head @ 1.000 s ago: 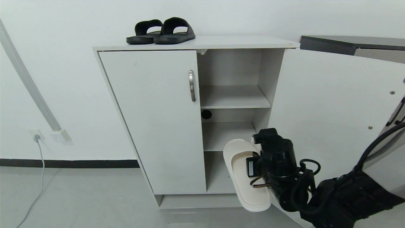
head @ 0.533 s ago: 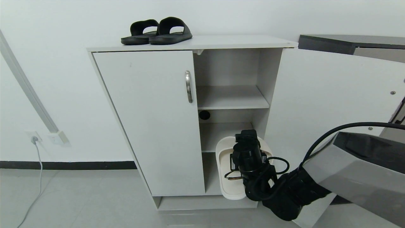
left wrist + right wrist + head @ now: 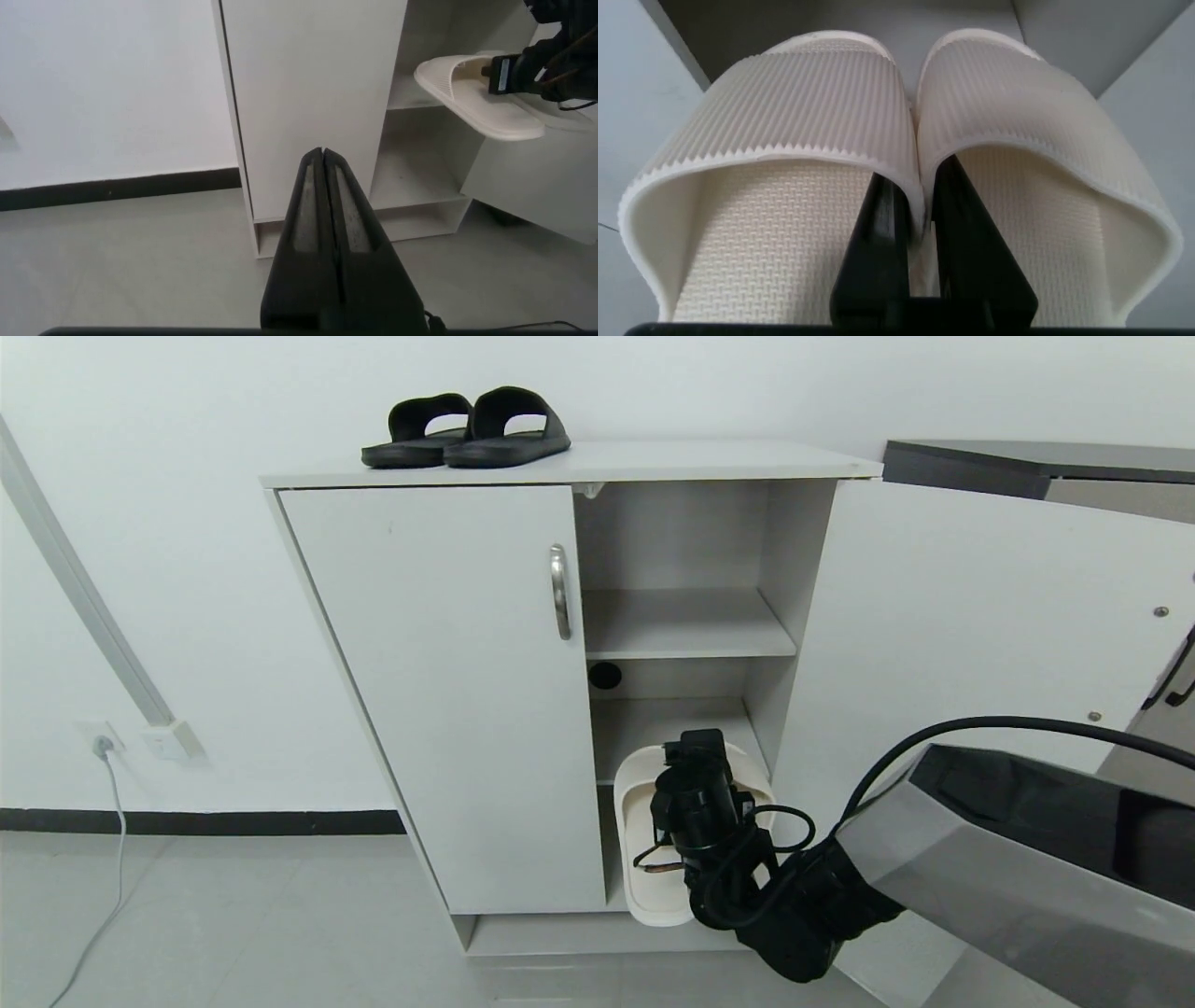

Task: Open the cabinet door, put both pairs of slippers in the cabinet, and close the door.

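My right claw (image 3: 920, 191) is clamped on the inner walls of the white slippers (image 3: 644, 863), pinching the pair together. Over the last second it has swung them leftward from beside the open door (image 3: 943, 644) to the mouth of the cabinet (image 3: 420, 691), about level with its lower shelf (image 3: 653, 728). Whether the toes are inside yet I can't quite tell. First pair nearly stowed (the black slippers (image 3: 467, 429) wait on top).

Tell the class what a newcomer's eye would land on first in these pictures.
The right gripper clamps a pair of cream slippers at the mouth of the white cabinet, low in its open right half. A pair of black slippers sits on the cabinet's top, toward the left; the right door stands swung wide.
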Motion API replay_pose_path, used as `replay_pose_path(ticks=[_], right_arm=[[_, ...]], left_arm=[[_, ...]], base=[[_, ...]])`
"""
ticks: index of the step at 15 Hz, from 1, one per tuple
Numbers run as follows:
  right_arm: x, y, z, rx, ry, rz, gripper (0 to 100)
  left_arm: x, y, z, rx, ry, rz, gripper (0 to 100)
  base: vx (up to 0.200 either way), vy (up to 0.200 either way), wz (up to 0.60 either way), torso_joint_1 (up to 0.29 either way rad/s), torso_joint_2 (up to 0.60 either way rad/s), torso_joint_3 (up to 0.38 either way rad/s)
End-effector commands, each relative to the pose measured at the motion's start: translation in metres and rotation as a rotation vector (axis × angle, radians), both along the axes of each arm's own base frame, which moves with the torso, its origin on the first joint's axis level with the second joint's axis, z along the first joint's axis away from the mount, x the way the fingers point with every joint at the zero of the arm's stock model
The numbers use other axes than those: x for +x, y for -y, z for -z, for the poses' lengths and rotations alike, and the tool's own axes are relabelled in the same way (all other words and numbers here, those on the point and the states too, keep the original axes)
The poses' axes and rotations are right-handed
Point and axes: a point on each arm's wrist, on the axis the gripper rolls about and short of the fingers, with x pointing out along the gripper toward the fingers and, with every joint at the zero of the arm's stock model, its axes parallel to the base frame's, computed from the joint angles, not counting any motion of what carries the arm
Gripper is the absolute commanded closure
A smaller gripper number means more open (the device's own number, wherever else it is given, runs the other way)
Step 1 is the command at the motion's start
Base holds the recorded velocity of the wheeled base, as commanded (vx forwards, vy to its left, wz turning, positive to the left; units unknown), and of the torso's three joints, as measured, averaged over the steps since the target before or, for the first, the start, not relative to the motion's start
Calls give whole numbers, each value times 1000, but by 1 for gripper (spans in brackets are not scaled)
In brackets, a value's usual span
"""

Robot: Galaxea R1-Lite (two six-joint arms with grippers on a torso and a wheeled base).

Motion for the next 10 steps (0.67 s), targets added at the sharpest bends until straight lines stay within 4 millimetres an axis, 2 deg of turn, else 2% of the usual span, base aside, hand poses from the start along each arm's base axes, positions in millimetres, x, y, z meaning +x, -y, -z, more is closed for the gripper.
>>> replay_pose_path(ticks=[1, 5, 10], right_arm=[[1, -1, 5, -4, -4, 1, 100], [3, -3, 6, 0, 0, 1, 100], [5, -2, 9, -3, -3, 5, 100]], left_arm=[[0, 0, 0, 0, -2, 0, 100], [0, 0, 0, 0, 0, 0, 100], [0, 0, 0, 0, -3, 0, 100]], base=[[0, 0, 0, 0, 0, 0], [0, 0, 0, -1, -1, -27], [0, 0, 0, 2, 4, -184]])
